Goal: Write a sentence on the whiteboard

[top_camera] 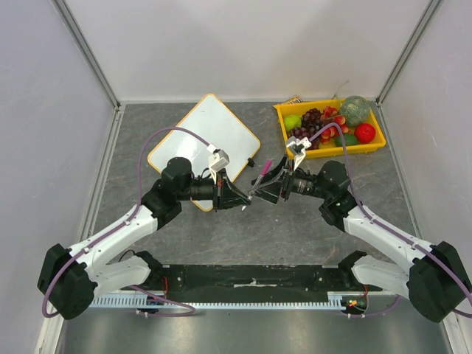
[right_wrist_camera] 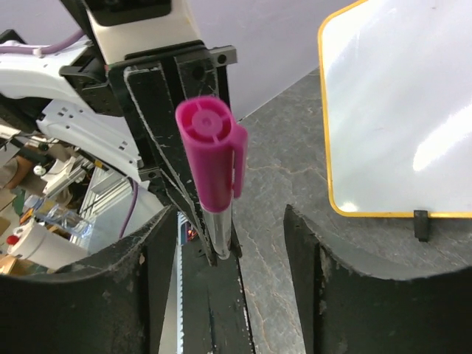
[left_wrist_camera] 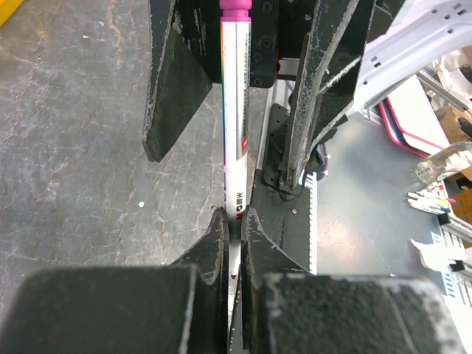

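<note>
Whiteboard (top_camera: pixel 204 144) lying flat on a grey, stone-patterned table (top_camera: pixel 295 228), turned so its rounded corners point like a diamond, with a thin orange-yellow rim around a white face and a small black clip (right_wrist_camera: pixel 421 225) on one edge. Just off the board's near right corner, two black robot grippers meet nose to nose above the table. The left gripper (left_wrist_camera: pixel 234 228) has its fingers pressed together on the lower end of a marker (left_wrist_camera: pixel 236 110), a white barrel with small print and a bright magenta cap (right_wrist_camera: pixel 210 158). The capped end points toward the right gripper (right_wrist_camera: pixel 228 243), whose fingers (right_wrist_camera: pixel 306 251) stand spread on either side of the cap, with a gap showing on both sides, touching nothing. The left arm's wrist hangs over the board's near corner in the overhead view. To the right of the board, well apart from it, sits a yellow tray (top_camera: pixel 282 129) heaped with fruit.
</note>
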Motion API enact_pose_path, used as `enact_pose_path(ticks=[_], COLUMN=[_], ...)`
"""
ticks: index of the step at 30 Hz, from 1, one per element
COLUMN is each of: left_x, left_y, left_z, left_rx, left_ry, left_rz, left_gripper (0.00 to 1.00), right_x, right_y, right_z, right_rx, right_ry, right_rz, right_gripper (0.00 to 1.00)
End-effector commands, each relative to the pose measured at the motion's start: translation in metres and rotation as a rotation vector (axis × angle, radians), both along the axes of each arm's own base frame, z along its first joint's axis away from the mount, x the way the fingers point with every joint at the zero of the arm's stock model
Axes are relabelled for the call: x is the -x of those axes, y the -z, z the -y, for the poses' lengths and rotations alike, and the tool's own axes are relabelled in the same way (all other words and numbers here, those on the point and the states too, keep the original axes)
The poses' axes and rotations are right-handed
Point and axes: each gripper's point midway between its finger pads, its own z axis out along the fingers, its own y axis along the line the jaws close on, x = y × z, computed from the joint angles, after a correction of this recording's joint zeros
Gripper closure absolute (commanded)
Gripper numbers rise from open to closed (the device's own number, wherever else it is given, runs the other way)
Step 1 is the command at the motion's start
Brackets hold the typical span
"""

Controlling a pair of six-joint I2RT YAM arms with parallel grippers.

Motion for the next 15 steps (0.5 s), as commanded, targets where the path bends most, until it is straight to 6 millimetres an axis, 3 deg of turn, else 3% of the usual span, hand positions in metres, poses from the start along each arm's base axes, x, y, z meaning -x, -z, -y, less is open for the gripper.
enact_pose_path(ticks=[1, 15], left_x=[0.014, 0.018], left_y=[-0.017, -0.014], left_z=[0.001, 0.0], left_rx=[0.055, 0.04], left_ry=[0.071, 0.099], left_rz=[0.027, 0.022], left_gripper=[0.98, 0.98], right_x=[0.015, 0.021], right_y=[-0.03, -0.013], right_z=[-0.001, -0.004], right_rx=[-0.028, 0.018], right_ry=[-0.096, -0.165], right_rz=[0.11, 0.071], right_gripper=[0.4, 0.64])
